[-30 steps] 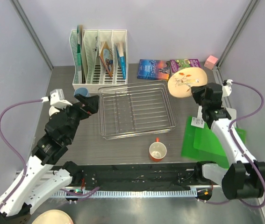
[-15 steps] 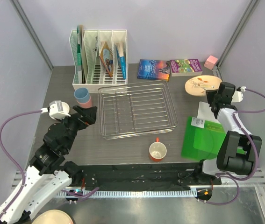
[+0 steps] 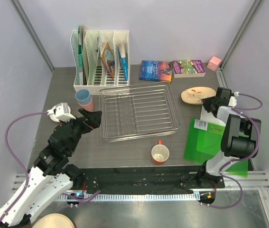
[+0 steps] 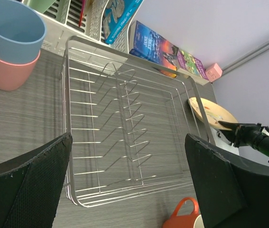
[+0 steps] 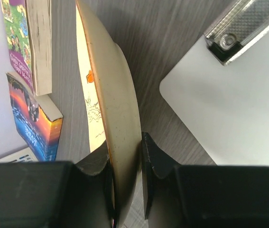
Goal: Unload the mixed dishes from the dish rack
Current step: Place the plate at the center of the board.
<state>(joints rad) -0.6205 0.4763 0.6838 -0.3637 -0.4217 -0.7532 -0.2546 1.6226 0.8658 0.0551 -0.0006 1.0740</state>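
Observation:
The chrome wire dish rack (image 3: 139,111) (image 4: 125,123) lies empty at the table's middle. To its right, my right gripper (image 3: 212,101) (image 5: 125,166) is shut on the rim of the beige plate (image 3: 197,94) (image 5: 120,114), which is held tilted and low over the table. An orange mug (image 3: 160,153) (image 4: 184,216) stands in front of the rack. The grey-blue cup (image 3: 82,96) (image 4: 11,28) is nested in the pink cup (image 3: 88,104) (image 4: 6,71) left of the rack. My left gripper (image 3: 90,118) (image 4: 127,190) hangs open near the rack's left front, holding nothing.
A white file holder (image 3: 101,57) stands behind the rack. Two books (image 3: 156,70) (image 3: 188,67) and a pink block (image 3: 214,62) lie at the back right. Green folders (image 3: 210,142) and a white clipboard (image 3: 208,116) (image 5: 229,109) lie under the right arm. A peach disc (image 3: 53,221) shows at the bottom edge.
The right gripper has carried the plate from tilted up beside the rack down to low and still tilted. The left arm has come down a little beside the cups.

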